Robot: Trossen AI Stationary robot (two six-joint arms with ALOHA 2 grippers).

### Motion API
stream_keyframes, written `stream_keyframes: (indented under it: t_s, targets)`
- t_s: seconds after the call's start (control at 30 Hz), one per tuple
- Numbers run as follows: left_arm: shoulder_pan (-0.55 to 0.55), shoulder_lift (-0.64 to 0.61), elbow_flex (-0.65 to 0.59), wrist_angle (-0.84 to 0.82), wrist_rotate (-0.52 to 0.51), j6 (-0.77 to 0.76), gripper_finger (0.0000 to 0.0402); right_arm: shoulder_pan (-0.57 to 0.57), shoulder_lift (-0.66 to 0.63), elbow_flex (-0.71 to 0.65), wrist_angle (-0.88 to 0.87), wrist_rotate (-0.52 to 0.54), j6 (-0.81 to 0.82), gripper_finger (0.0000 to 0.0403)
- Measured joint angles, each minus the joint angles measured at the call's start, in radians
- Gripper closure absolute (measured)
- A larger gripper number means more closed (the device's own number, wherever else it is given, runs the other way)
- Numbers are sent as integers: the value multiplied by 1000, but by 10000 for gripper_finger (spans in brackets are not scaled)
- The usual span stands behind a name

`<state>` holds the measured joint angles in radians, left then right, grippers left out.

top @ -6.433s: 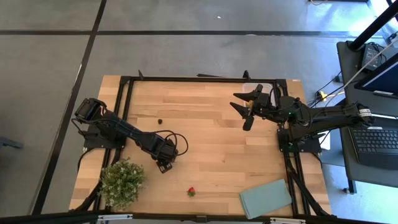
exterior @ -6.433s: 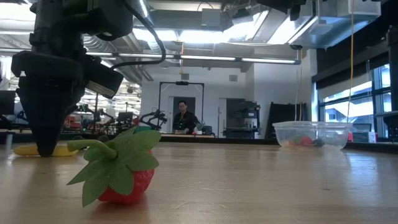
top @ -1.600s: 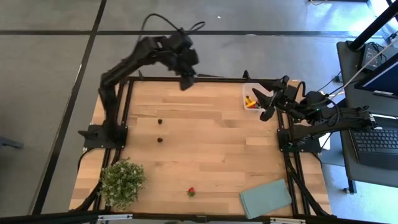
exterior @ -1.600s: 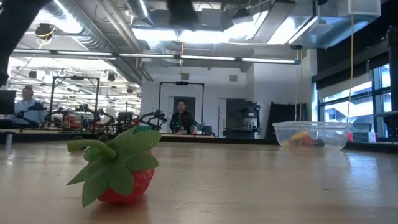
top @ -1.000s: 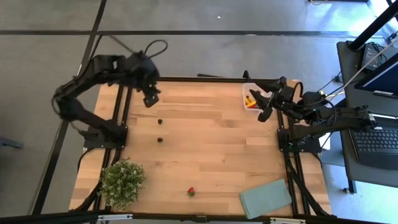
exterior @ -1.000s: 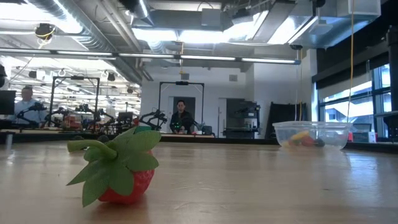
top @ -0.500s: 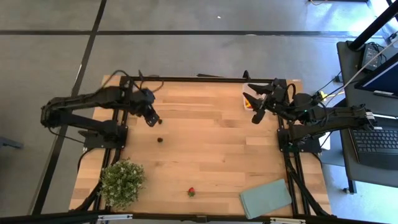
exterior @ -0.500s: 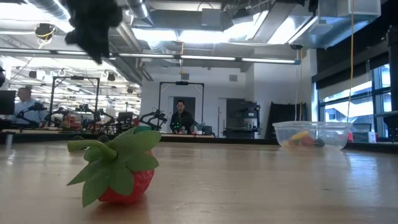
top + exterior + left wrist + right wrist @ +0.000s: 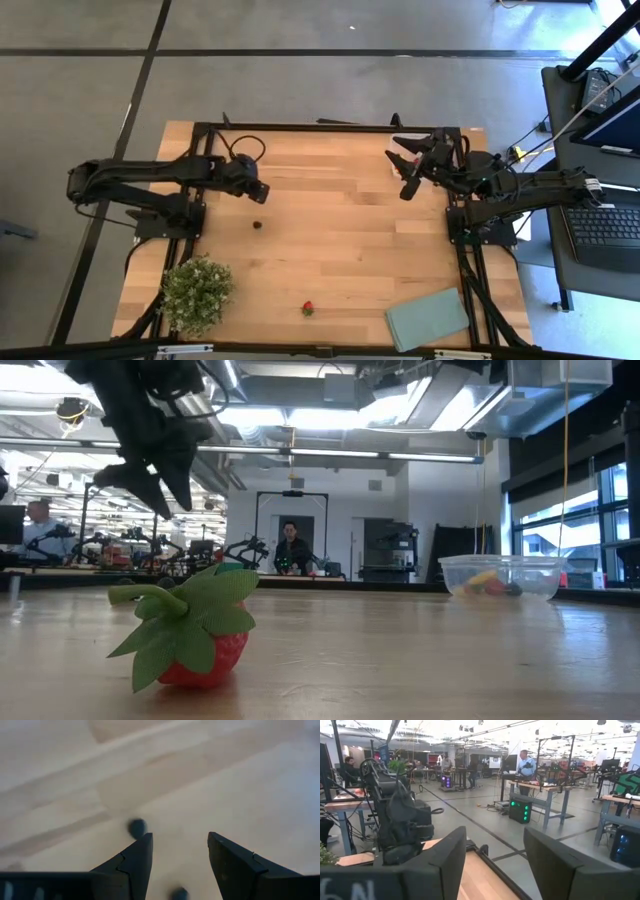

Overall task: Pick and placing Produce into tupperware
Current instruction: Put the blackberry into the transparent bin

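Observation:
My left gripper (image 9: pixel 257 192) is open and hangs low over the table's left-middle, fingers pointing down (image 9: pixel 160 495). In the left wrist view (image 9: pixel 180 837) one dark berry (image 9: pixel 179 894) lies on the wood between the fingers. A second berry (image 9: pixel 137 826) lies just off one fingertip. From above only one berry (image 9: pixel 257 225) shows, just near of the gripper. A red strawberry (image 9: pixel 308 309) with green leaves (image 9: pixel 190 630) rests near the table's near edge. The clear tupperware (image 9: pixel 500 575) stands at the far right holding coloured pieces. My open right gripper (image 9: pixel 402 172) hovers over it and hides it from above.
A bushy green plant (image 9: pixel 197 293) stands at the near left corner. A flat grey-green rectangle (image 9: pixel 428 318) lies at the near right. Bare wood stretches between the berries and the tupperware. People and workbenches show in the room beyond the table.
My left arm has risen from lower over the table and moved toward the far side, its open gripper now over the two berries. My right gripper has drifted slightly toward the table's right, staying open above the tupperware.

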<state>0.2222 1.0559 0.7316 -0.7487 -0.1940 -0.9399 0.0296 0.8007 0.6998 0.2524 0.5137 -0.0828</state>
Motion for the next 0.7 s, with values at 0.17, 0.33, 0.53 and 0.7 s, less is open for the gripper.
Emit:
stream_keyframes:
  t_s: [0.17, 0.33, 0.53, 0.7]
  targets:
    - [9, 82, -3, 36, -89, -16, 225, 0, 2, 0, 1, 0, -1, 202]
    - [24, 211, -3, 92, -50, -13, 227, 0, 2, 0, 11, 0, -5, 202]
    - [40, 318, -3, 89, -24, -21, 228, 0, 2, 0, 12, 0, -6, 202]
    - [43, 357, -3, 85, -21, -27, 228, 0, 2, 0, 11, 0, -15, 202]
